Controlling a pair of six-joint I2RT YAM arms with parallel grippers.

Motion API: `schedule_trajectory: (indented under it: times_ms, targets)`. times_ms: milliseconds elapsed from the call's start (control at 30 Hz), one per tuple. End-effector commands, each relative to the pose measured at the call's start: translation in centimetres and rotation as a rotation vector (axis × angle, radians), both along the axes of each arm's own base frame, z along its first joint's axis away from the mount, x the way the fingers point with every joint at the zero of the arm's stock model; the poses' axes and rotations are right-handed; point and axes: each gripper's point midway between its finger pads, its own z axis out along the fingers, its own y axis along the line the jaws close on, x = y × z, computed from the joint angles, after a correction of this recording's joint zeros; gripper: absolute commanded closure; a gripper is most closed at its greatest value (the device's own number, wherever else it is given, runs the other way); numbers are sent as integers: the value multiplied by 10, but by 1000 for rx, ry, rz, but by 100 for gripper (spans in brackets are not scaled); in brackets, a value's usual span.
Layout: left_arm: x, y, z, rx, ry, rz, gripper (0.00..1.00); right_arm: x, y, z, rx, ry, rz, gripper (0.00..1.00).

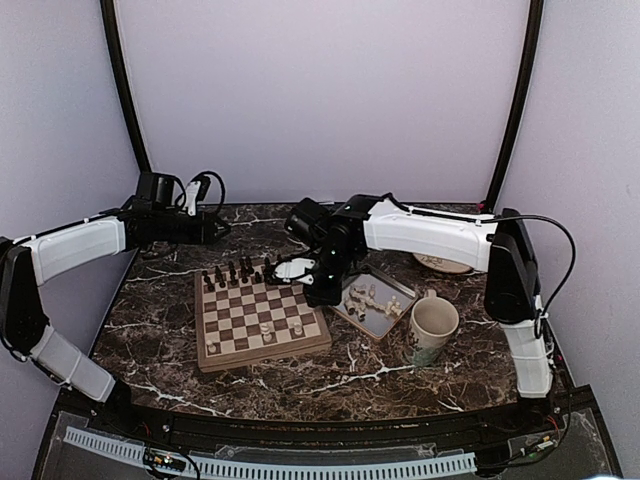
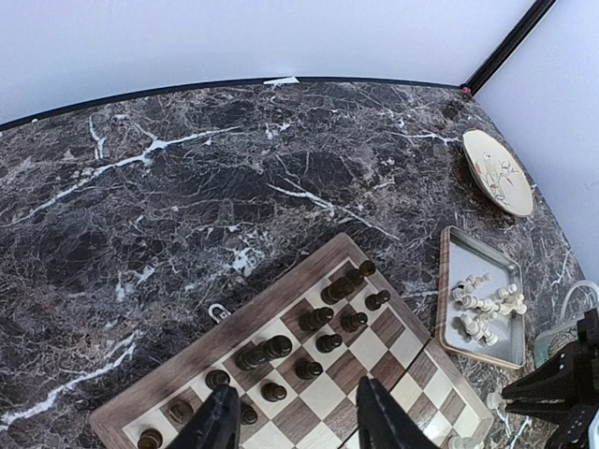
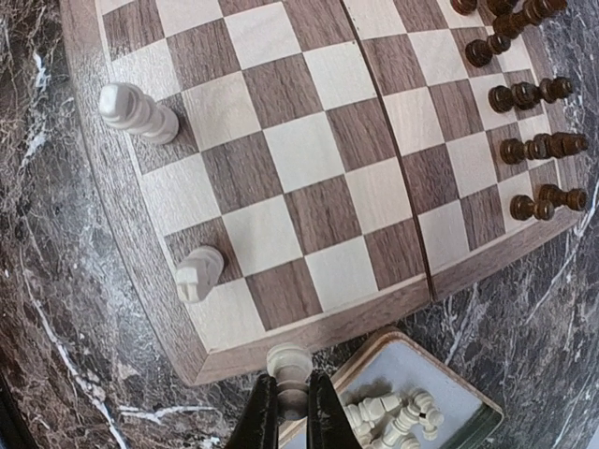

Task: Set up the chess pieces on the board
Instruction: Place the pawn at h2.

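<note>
Status from my side of the marble table (image 1: pixel 150 290): my right gripper (image 3: pixel 290 391) is pinched tight on one cream chessman (image 3: pixel 289 363), fingers squeezing its stem with the round head poking out above them. In the right wrist view it sits at the bottom centre of the frame, just off the chessboard (image 3: pixel 140 281) rim and right by the corner of the metal tray (image 3: pixel 449 383). The rest of the loose cream chess pieces (image 3: pixel 393 416) are heaped in that tray at the lower right. Three cream pieces (image 3: pixel 138 112) are on the board already, two of them along the left side of that frame, one on a dark square near the upper left and one lower down near the rim. All the dark chessmen (image 3: pixel 529 94) are lined up at the upper right, on the far rows. My left gripper (image 2: pixel 299 426) is roughly half open with nothing in it, and I can see board squares straight through the gap at the bottom of the left wrist view. From the top camera it hangs off the board's upper left corner, well apart from the tray. A mug (image 1: pixel 432 330) stands just right of the tray, and a plate (image 1: pixel 440 263) sits behind it.
</note>
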Motion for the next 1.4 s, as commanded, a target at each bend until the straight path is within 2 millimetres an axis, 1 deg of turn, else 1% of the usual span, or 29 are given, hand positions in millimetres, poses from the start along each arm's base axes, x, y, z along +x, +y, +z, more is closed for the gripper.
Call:
schedule_trajectory:
  times_ms: [0, 200, 600, 767, 1000, 1367]
  targets:
    - [-3, 4, 18, 1, -42, 5, 55, -5, 15, -6, -1, 2, 18, 97]
    - [-3, 4, 19, -3, -41, 5, 55, -7, 21, -17, -22, 8, 22, 96]
    - [-3, 4, 18, -2, -40, 9, 55, -7, 21, -37, -61, 30, 20, 94]
    - [-3, 5, 17, -4, -38, 11, 55, -3, 20, -41, -76, 14, 11, 93]
    - [-3, 4, 18, -5, -38, 8, 55, -3, 21, -43, -76, 16, 7, 87]
    - [-4, 4, 18, -5, -39, 6, 55, -1, 23, -47, -78, 20, 4, 86]
